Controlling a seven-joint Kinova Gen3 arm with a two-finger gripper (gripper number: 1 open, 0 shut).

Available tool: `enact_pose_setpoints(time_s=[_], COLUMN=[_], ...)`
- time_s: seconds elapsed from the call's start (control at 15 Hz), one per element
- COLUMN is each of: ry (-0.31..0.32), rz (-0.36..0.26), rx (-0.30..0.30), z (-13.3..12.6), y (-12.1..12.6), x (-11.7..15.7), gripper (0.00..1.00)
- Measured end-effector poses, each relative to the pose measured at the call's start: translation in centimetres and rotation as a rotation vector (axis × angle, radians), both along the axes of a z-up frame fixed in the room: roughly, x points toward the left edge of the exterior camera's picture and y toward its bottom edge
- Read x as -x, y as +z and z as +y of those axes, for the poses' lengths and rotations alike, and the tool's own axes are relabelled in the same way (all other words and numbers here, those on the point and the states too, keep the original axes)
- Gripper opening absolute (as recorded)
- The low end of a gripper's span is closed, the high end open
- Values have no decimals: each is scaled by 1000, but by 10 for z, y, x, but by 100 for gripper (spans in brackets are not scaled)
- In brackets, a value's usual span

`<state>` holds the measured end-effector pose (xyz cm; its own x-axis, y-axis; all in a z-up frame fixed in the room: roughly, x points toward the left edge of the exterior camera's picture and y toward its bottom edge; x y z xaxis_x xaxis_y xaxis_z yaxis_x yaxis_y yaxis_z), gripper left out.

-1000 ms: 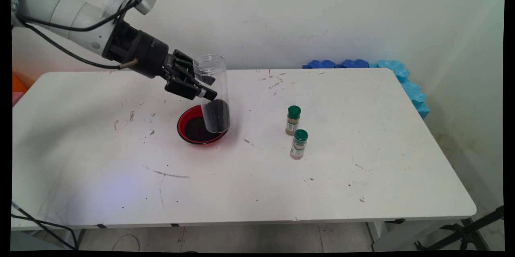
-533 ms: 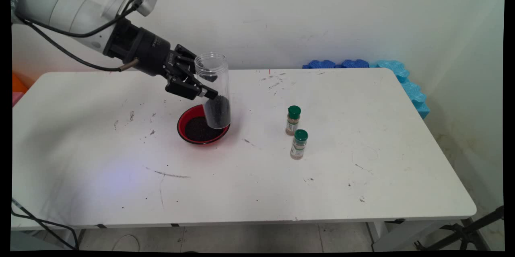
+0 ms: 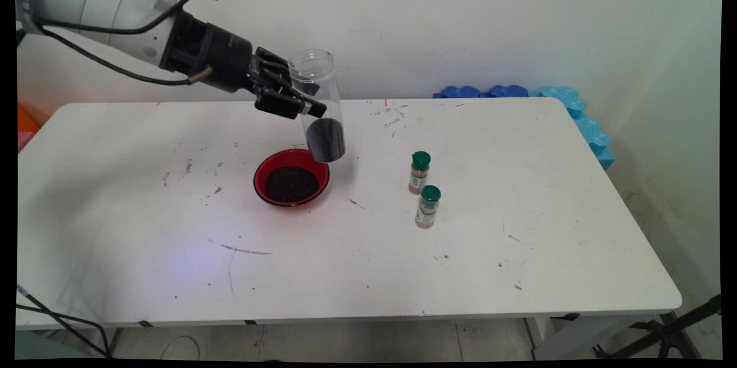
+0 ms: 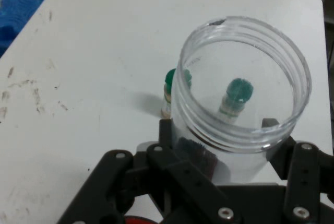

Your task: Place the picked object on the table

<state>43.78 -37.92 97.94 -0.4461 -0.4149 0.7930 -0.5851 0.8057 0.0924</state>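
My gripper [image 3: 302,100] is shut on a clear plastic jar [image 3: 320,104] held nearly upright in the air, mouth up, with dark grains in its bottom third. The jar hangs just above and to the right of a red bowl [image 3: 292,177] that holds more dark grains. In the hand view the jar's open mouth [image 4: 245,83] fills the middle, gripped between the black fingers [image 4: 168,135]. Two small spice bottles with green caps show through and beside it, one [image 4: 168,93] left of the jar wall and one [image 4: 236,97] seen through it.
The two green-capped spice bottles [image 3: 419,172] [image 3: 428,207] stand right of the bowl on the white table [image 3: 518,230]. Blue foam pieces [image 3: 518,92] lie along the far right edge by the wall. Dark scuffs mark the tabletop.
The gripper has lifted the jar up and to the right, off the bowl. The jar's bottom now overlaps only the bowl's rim in view, and the bowl's grains are uncovered.
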Motion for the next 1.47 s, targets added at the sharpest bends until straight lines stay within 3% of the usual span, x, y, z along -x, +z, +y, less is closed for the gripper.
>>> enact_pose_setpoints(time_s=[0.53, 0.93, 1.47], ry=[0, -37, -54], rz=[1, -16, -21], rx=[-9, -11, -18], z=[16, 28, 25], y=[-18, -52, -102], x=[22, 38, 56], gripper=[0, 0, 0])
